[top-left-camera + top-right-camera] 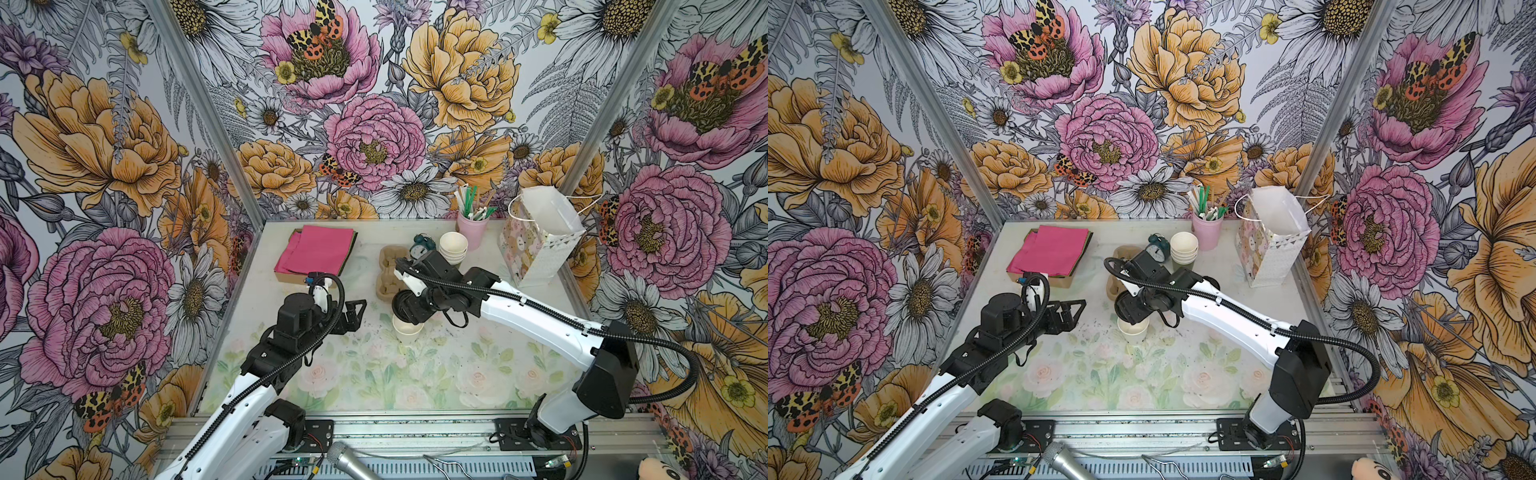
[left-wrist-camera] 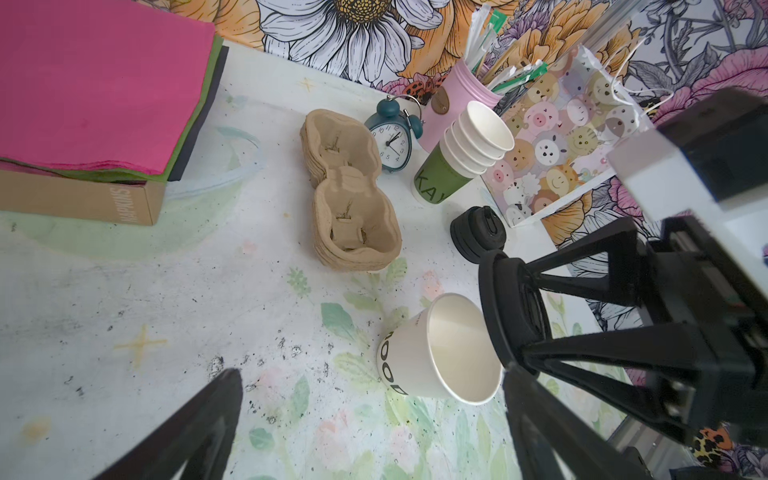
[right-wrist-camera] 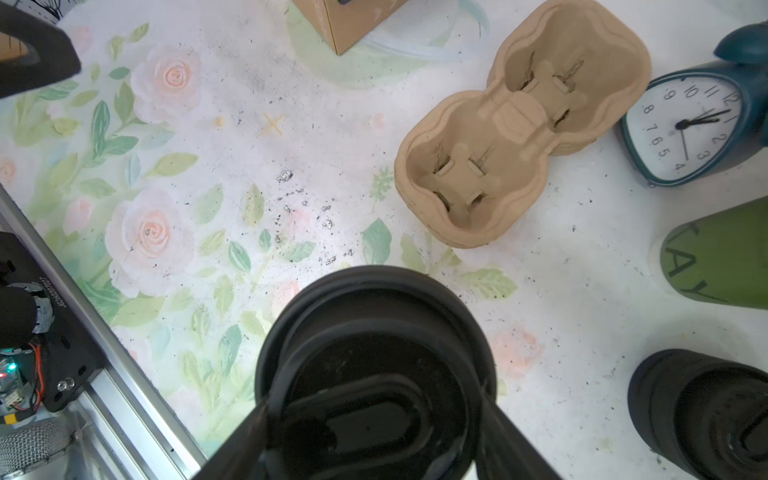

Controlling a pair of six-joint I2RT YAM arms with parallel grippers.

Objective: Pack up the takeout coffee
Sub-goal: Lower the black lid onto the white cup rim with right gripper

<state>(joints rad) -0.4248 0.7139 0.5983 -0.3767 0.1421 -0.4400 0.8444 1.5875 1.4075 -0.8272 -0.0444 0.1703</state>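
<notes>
Left wrist view: the white paper cup (image 2: 415,357) stands uncovered on the pale, rose-printed table (image 2: 166,332), which is speckled with dark specks. The right gripper (image 2: 505,311) clamps a black lid (image 2: 519,307) at the cup's rim, perhaps touching. Nearby the left gripper (image 1: 355,318) gapes empty. Bold floral wallpaper (image 1: 361,124) encloses the booth.

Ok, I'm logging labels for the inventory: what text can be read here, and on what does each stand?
"KAY": green cup; more letters may be hidden.
"OOD": lone white cup; the rest is turned away.
"NAPKINS", upside down, probably: cardboard box under the pink napkins.
"1" to "12": alarm clock dial.
Brown tag on the pink cup: too blurred.
</notes>
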